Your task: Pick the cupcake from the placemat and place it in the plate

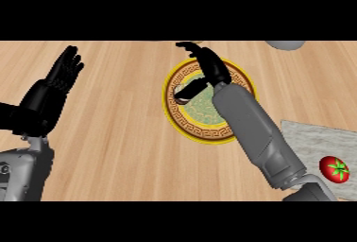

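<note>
The cupcake (182,96), as I judged it from the head view, was the small dark thing with a pale end, tilted over the left inner part of the plate (209,140), well away from the placemat (307,137). My right hand (209,64) hung over the plate just beside it; whether I had hold of it I could not tell. If it went down tilted, it might roll past the rim onto the counter (125,142). Pulling back carelessly, my forearm might nudge the plate or the tomato (335,169). My left hand (59,75) rested open at the left.
</note>
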Motion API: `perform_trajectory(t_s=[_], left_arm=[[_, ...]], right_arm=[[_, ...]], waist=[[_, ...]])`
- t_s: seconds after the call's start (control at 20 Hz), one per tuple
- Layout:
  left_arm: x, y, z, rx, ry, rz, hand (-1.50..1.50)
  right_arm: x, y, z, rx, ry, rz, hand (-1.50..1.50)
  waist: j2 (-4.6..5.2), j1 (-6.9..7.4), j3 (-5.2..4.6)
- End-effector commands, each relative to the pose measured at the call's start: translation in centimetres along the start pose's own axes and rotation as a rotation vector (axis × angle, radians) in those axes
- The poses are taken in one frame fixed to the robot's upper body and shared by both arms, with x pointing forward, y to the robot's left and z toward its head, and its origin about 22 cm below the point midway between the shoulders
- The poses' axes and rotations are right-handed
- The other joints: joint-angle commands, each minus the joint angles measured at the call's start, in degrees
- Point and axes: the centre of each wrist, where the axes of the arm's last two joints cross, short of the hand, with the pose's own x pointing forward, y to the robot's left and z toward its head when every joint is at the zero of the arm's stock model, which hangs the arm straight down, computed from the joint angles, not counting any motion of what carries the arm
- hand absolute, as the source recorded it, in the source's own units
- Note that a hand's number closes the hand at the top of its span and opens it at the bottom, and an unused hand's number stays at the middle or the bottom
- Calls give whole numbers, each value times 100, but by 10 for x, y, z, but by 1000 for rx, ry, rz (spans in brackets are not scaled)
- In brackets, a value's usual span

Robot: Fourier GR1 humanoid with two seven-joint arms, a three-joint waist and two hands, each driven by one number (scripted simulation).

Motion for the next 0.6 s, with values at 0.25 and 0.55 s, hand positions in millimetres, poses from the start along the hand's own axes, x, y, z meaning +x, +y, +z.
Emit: perform_trajectory(t_s=[0.25,0.55], left_arm=[[5,-9,16,20,-4,-15,0],[0,-2,7,47,13,-5,0]], right_arm=[[-2,-32,-9,-123,-39,-333,-150],[-39,-82,4,-206,-8,-404,-150]], waist=[[-39,-108,2],[-45,-211,-1]])
